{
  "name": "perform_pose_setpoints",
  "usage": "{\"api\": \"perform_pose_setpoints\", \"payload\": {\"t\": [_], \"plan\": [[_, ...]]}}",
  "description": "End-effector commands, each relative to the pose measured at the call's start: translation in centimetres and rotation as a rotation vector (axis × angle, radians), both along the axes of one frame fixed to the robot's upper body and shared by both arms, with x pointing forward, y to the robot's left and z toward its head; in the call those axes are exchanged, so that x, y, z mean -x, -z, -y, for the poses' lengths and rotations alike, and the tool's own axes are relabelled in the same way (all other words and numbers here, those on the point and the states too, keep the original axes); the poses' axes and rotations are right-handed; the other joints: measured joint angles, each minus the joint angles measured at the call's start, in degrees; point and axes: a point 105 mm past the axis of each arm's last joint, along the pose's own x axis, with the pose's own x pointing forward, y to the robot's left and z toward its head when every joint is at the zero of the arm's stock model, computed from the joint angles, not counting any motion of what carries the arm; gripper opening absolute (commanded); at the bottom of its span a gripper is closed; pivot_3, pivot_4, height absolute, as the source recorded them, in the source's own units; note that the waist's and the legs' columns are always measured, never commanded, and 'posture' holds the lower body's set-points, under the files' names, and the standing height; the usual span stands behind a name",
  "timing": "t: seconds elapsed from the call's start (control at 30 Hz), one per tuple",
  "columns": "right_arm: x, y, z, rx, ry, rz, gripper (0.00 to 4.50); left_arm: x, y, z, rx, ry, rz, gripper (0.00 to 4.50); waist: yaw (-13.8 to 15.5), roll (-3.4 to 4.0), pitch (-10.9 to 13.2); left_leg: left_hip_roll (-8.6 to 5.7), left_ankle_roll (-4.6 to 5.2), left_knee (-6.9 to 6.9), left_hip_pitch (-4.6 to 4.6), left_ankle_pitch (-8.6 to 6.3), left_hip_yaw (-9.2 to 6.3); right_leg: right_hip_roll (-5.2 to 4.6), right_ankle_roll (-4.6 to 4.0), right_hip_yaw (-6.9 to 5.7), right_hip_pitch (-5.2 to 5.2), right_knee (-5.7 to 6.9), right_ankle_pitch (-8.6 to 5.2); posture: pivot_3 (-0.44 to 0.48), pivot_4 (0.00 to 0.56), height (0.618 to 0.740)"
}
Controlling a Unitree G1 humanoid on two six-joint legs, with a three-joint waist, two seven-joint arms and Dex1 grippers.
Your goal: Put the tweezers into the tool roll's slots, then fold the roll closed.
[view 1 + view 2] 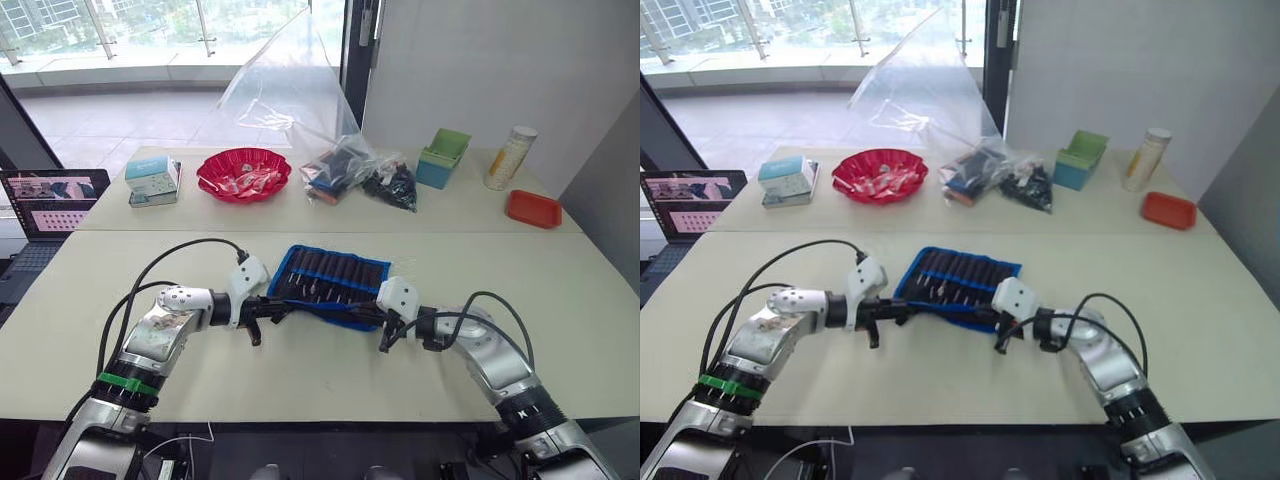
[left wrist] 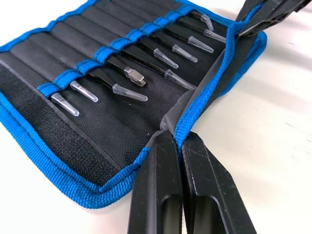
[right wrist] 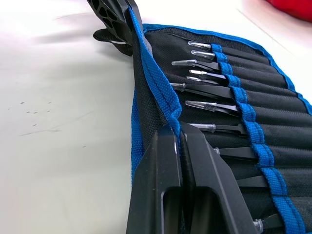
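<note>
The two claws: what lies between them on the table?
In the left eye view, the near blue edge of the tool roll runs between the left claw and the right claw; each pinches it, tweezers already slotted.

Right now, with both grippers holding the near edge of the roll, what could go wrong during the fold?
1. The left gripper and right gripper each pinch only the thin blue edge of the tool roll, so the fabric may slip out.
2. The tweezers sit with capped tips out of the slots; a quick flip might shake them loose.
3. Uneven lifting could twist the roll and fold it crooked.
</note>
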Motion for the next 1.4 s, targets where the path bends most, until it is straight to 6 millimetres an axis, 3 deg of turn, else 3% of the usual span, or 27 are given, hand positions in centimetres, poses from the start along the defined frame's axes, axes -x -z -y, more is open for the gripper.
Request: {"api": "perform_pose_setpoints", "payload": {"t": [0.03, 0.3, 0.57, 0.8, 1.3, 1.4], "plan": [[0.0, -0.9, 1.8, -0.018, 0.027, -0.019, 0.0, 0.7, -1.3, -1.1, -0.082, 0.059, 0.047, 0.01, -0.21, 0.0, 0.0, 0.0, -0.11, 0.0, -0.02, 0.06, 0.0, 0.0, 0.0, 0.0, 0.0, -0.02, 0.0, 0.0, 0.15, 0.74], [1.8, -1.3, 1.5, -0.005, -0.053, -0.075, 0.0, 2.6, -0.2, -2.0, -0.285, 0.229, 0.06, 0.01, -0.79, 0.0, 0.0, 0.02, 0.15, -0.07, -0.05, -0.08, -0.02, 0.02, 0.0, -0.01, -0.01, -0.06, 0.0, 0.0, 0.15, 0.74], [2.4, -0.8, 1.3, 0.035, -0.086, -0.099, 0.0, 2.2, -1.7, -0.3, -0.272, 0.367, 0.07, 0.01, -0.7, 0.0, 0.0, 0.0, 0.25, -0.02, -0.06, -0.14, -0.03, 0.02, 0.0, -0.04, -0.01, -0.05, 0.0, 0.0, 0.15, 0.74], [2.5, -0.8, 1.3, 0.038, -0.082, -0.098, 0.0, 2.7, -1.4, -0.9, -0.288, 0.409, 0.045, 2.13, -0.95, 0.0, 0.01, 0.01, 0.23, -0.02, -0.05, -0.13, -0.03, 0.03, 0.0, -0.04, -0.02, -0.04, 0.0, 0.0, 0.15, 0.74], [2.5, -0.7, 1.2, 0.039, -0.079, -0.101, 0.0, 3.4, -1.7, 0.1, -0.162, 0.408, 0.033, 2.13, -0.89, 0.0, 0.0, 0.01, 0.29, -0.01, -0.06, -0.17, -0.04, 0.02, 0.0, -0.04, -0.01, -0.04, 0.0, 0.0, 0.15, 0.74], [2.4, -0.9, 1.3, 0.039, -0.078, -0.097, 0.0, 3.2, -1.5, -0.1, -0.179, 0.401, 0.027, 1.34, -0.88, 0.0, 0.0, 0.01, 0.29, -0.01, -0.06, -0.17, -0.04, 0.02, 0.0, -0.04, -0.01, -0.04, 0.0, 0.0, 0.15, 0.74]]}}
